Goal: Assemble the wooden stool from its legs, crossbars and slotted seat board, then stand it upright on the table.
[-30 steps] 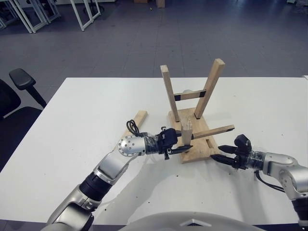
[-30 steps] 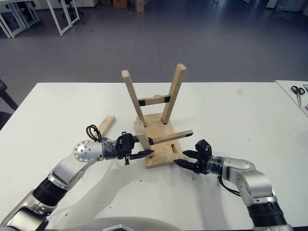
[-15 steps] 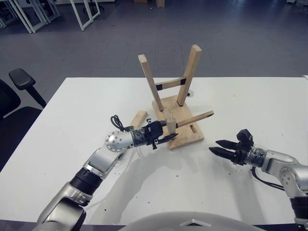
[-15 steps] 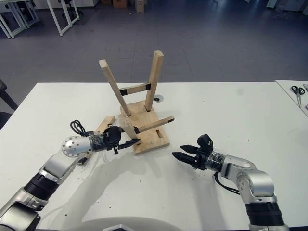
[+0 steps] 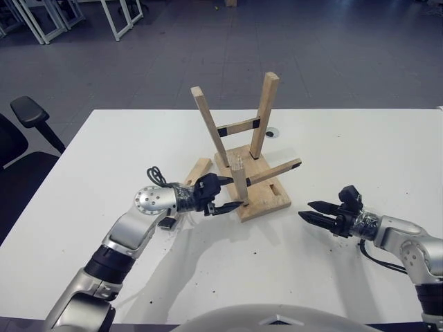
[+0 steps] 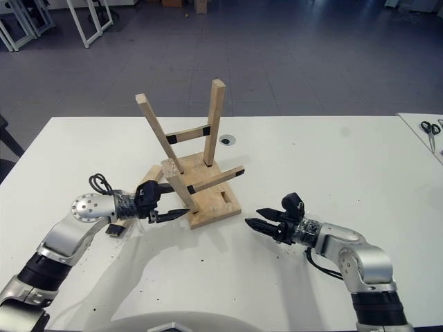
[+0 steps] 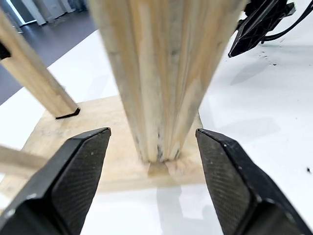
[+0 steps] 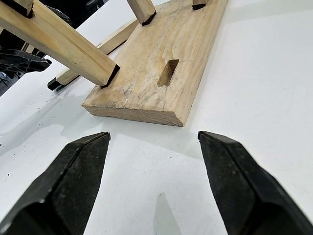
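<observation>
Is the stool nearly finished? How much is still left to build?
Partly. Done: two legs joined by a crossbar stand in the upside-down seat board, and a third leg carries a second crossbar. In hand: the open left gripper straddles that third leg; the right gripper is open beside the board. Left: the loose leg lying on the table, the empty slot, then flipping it all upright.

Silver metal arms (image 5: 124, 235) are wearing black joint bands; thin black cable (image 5: 152, 173) is looping off left wrist; textured black fingers (image 7: 73, 176) are tapering.
</observation>
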Controlling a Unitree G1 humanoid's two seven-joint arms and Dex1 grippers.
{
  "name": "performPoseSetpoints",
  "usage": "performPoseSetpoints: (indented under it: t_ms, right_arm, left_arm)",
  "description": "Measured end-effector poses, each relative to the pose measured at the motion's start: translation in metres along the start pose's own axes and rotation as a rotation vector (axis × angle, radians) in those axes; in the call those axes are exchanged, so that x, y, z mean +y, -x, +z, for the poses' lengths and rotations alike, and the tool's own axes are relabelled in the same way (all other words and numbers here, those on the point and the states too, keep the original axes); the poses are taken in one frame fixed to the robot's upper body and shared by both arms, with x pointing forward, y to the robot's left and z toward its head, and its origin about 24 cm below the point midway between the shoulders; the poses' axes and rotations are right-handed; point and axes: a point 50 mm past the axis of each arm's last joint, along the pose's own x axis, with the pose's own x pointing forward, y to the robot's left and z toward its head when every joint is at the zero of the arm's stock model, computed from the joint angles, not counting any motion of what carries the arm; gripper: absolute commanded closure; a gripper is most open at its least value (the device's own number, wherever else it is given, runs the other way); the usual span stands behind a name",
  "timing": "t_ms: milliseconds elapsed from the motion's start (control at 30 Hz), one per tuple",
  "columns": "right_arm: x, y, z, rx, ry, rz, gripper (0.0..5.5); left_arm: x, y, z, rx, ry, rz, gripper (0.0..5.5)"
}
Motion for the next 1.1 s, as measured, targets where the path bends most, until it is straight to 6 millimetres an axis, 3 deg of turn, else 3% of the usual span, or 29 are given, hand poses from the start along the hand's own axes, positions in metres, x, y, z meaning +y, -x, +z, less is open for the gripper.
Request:
performPoseSetpoints:
  t_ms: [100,167,233,400,700,767,1000,1100]
  right_arm:
    - [0.001,0.000,-0.003,0.001,-0.011,-0.004,2.19]
    - [0.001,-0.002,-0.003,-0.012,-0.015,-0.012,2.19]
    - [0.001,-0.005,-0.002,-0.031,-0.021,-0.020,2.19]
    - [0.001,-0.005,0.002,-0.049,-0.012,-0.029,2.19]
    - [0.001,-0.005,0.003,-0.051,-0.009,-0.027,2.19]
    - [0.001,-0.005,0.004,-0.051,-0.008,-0.027,2.19]
    - [0.001,-0.007,0.004,-0.055,-0.007,-0.031,2.19]
    - [-0.005,-0.007,0.011,-0.106,-0.021,-0.081,2.19]
  left_arm:
    - [-0.005,0.035,-0.010,0.084,0.022,0.178,2.28]
    - [-0.002,0.048,-0.012,0.119,0.033,0.328,2.28]
    - [-0.001,0.052,-0.011,0.100,0.078,0.503,2.28]
    - [-0.019,0.053,-0.032,0.168,0.191,0.680,2.28]
    - [-0.034,0.064,-0.075,0.322,0.300,0.689,2.28]
    - [-0.034,0.064,-0.077,0.319,0.312,0.680,2.28]
    - [-0.033,0.064,-0.082,0.274,0.429,0.712,3.36]
    - [-0.032,0.064,-0.081,0.265,0.464,0.718,3.37]
